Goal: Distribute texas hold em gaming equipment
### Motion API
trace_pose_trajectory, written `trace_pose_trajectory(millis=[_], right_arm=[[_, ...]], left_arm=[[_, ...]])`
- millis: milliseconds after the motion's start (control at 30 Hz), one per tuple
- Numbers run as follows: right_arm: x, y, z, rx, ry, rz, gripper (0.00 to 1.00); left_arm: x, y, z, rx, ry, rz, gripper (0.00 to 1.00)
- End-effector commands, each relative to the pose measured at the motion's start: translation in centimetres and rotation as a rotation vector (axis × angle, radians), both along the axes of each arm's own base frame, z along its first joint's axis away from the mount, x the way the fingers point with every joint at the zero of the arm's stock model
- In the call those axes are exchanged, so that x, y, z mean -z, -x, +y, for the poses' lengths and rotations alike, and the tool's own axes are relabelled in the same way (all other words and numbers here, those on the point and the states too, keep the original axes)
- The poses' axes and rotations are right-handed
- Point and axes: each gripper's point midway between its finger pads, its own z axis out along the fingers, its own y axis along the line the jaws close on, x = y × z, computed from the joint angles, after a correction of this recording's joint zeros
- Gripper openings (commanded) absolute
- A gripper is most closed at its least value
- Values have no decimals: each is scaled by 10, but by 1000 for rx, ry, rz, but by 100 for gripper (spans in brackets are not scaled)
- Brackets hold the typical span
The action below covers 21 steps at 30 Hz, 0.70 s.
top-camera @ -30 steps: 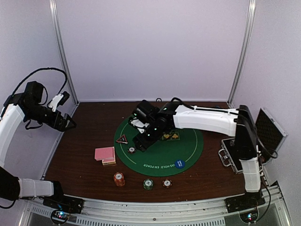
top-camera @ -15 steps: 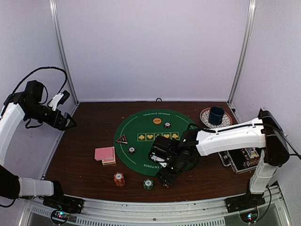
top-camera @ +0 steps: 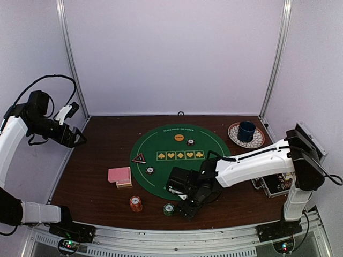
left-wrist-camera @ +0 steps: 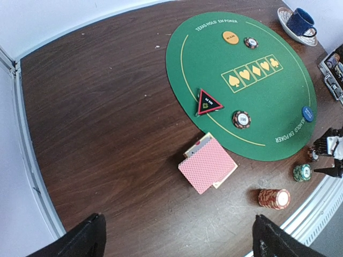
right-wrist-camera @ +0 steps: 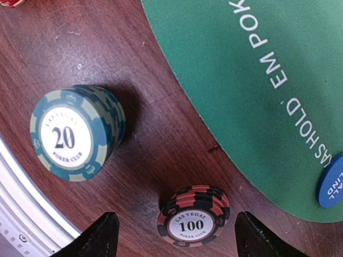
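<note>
My right gripper (right-wrist-camera: pixel 175 227) is open low over the table's near edge, its fingers either side of a black-and-red 100 chip stack (right-wrist-camera: pixel 194 217) without touching it. A green 20 chip stack (right-wrist-camera: pixel 75 134) stands just to the left of that. From above, the right gripper (top-camera: pixel 187 208) sits beside the green stack (top-camera: pixel 169 209), with an orange-red stack (top-camera: pixel 135 203) further left. Pink-backed cards (left-wrist-camera: pixel 208 165) lie off the green mat (top-camera: pixel 161 176). On the mat are the triangle marker (left-wrist-camera: pixel 208 103), the orange button (left-wrist-camera: pixel 230 37) and the blue button (left-wrist-camera: pixel 307 113). My left gripper (top-camera: pixel 76 140) hangs open, high at the left.
Single chips lie on the mat at its left (top-camera: pixel 150 171) and by the orange button (top-camera: pixel 190 142). A blue mug (top-camera: pixel 246 130) on a patterned plate stands at the back right. The black case (top-camera: pixel 278 181) is at the right edge. A metal rail (right-wrist-camera: pixel 21 214) borders the near edge.
My right arm has swung from the left middle of the mat to the near edge and come down over the black-and-red stack. The left arm has not moved.
</note>
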Motion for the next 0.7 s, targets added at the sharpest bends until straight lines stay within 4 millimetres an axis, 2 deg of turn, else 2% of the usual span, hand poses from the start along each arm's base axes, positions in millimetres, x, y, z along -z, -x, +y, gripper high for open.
trace_pose_trajectory(millis=[0, 367, 667], right_arm=[[8, -4, -2, 16, 17, -31, 79], [15, -5, -7, 12, 35, -36, 77], [17, -7, -6, 8, 35, -38, 63]], left_arm=[[-11, -2, 0, 6, 1, -30, 98], [-11, -3, -2, 9, 9, -27, 98], [-11, -3, -2, 8, 14, -25, 97]])
